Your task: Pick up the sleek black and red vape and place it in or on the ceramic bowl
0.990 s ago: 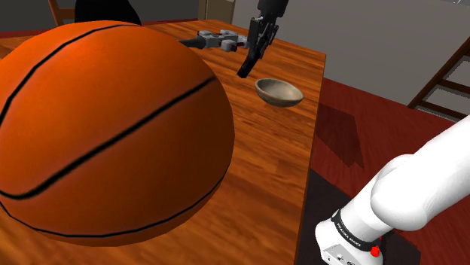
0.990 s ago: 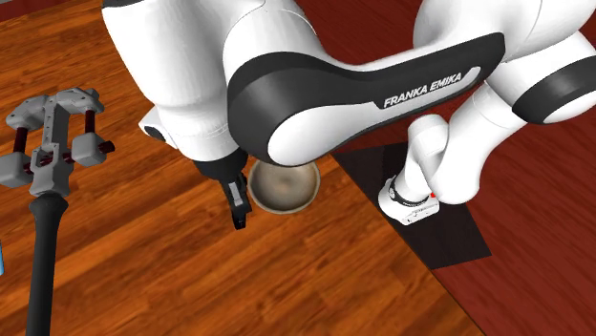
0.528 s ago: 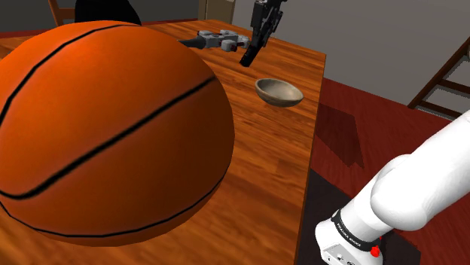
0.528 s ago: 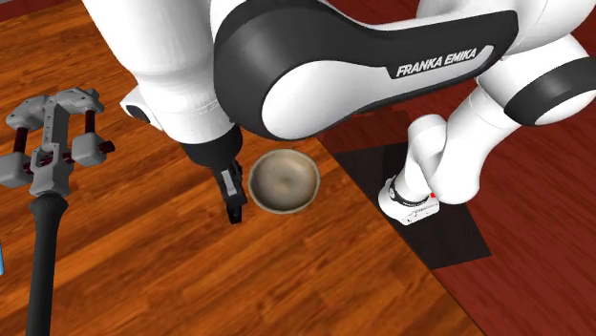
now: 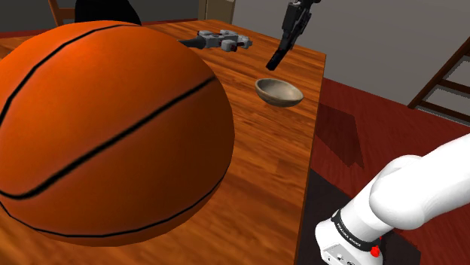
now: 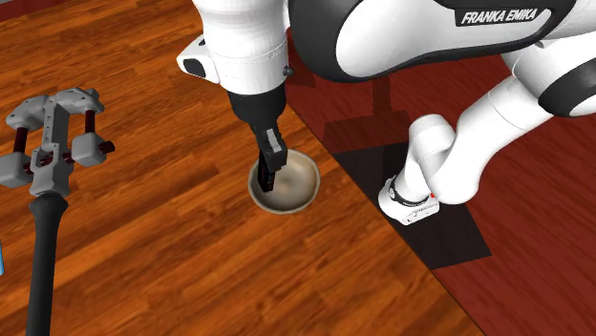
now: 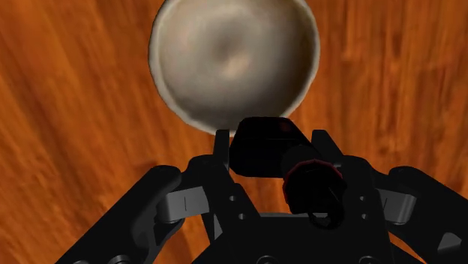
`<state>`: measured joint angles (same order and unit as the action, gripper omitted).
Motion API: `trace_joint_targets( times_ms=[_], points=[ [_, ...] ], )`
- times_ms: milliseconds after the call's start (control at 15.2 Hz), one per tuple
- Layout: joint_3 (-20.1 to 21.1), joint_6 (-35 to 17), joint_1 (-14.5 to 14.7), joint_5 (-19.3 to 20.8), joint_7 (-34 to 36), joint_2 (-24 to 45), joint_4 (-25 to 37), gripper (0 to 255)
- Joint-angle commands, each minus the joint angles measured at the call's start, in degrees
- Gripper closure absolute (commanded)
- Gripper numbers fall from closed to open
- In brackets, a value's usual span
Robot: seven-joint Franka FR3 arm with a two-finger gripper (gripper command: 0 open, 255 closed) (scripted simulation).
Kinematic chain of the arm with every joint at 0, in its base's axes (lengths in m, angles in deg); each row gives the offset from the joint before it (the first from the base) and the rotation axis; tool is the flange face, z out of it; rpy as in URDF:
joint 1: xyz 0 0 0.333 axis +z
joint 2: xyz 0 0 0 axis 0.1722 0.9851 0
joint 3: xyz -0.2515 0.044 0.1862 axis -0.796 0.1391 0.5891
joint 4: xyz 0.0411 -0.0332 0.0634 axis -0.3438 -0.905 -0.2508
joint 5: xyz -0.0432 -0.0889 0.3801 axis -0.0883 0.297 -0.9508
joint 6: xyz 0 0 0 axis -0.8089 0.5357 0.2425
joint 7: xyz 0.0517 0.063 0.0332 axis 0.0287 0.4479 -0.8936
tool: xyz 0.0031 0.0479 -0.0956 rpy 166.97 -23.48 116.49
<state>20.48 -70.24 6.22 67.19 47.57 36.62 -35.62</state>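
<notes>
Black against the reddish wood, the vape (image 6: pixel 271 172) is hanging nose-down in the gripper (image 6: pixel 267 143), whose two fingers are clamping it from either side. In the wrist view the fingers are pressing on its dark body (image 7: pixel 262 146), and a red ring is showing round the cap beside it. It is off the table (image 6: pixel 172 248) altogether, in the air above the pale, dull-brown bowl (image 6: pixel 310 191).

That is what has changed. Half a second ago the arm was holding the vape over bare wood, beside the bowl on the side towards the grey clamp-like tool (image 6: pixel 53 134). Now it is swinging across, and in the second exterior view the vape's tip is sitting over the bowl's hollow, near the rim on the tool's side. In the shoulder view the gripper (image 5: pixel 290 30) is riding high, with the vape (image 5: pixel 277 54) well clear of the bowl (image 5: pixel 282 96). The big basketball (image 5: pixel 105 135) is crowding the front of that view.

So the carrying looks nearly finished. What is left, I would say, is a small push further over the middle, a lowering, and then letting go. In the wrist view the bowl (image 7: pixel 195 60) is lying slightly ahead of the fingers, so a drop from here could catch the rim and tumble out onto the table.
</notes>
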Motion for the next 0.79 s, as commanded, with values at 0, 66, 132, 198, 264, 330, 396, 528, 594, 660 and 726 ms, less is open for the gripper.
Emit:
trace_joint_targets(
  times_ms=[0,66,132,198,264,330,396,528,594,660,726],
  points=[
    [-1.1,0.8,-0.5,0.2,-1.6,-4.1,-3.5,255],
    [-1.1,0.1,-0.5,0.2,-1.7,-4.4,-4.6,255],
    [-1.1,-0.7,-0.5,0.2,-1.7,-4.8,-5.7,255],
    [-1.1,-1.5,-0.5,0.2,-1.8,-5.1,-6.8,255],
    [-1.0,-2.3,-0.5,0.2,-1.9,-5.4,-7.9,255],
    [-1.0,-3.0,-0.5,0.2,-2.0,-5.7,-8.9,255],
    [-1.0,-3.8,-0.5,0.2,-2.1,-5.9,-10.0,255],
    [-1.0,-5.3,-0.5,0.2,-2.2,-6.4,-12.0,255],
    [-1.0,-6.1,-0.5,0.2,-2.3,-6.7,-13.0,255],
    [-0.9,-6.8,-0.5,0.2,-2.4,-6.9,-14.0,255],
    [-0.9,-7.6,-0.5,0.2,-2.5,-7.1,-14.9,255]
  ],
)
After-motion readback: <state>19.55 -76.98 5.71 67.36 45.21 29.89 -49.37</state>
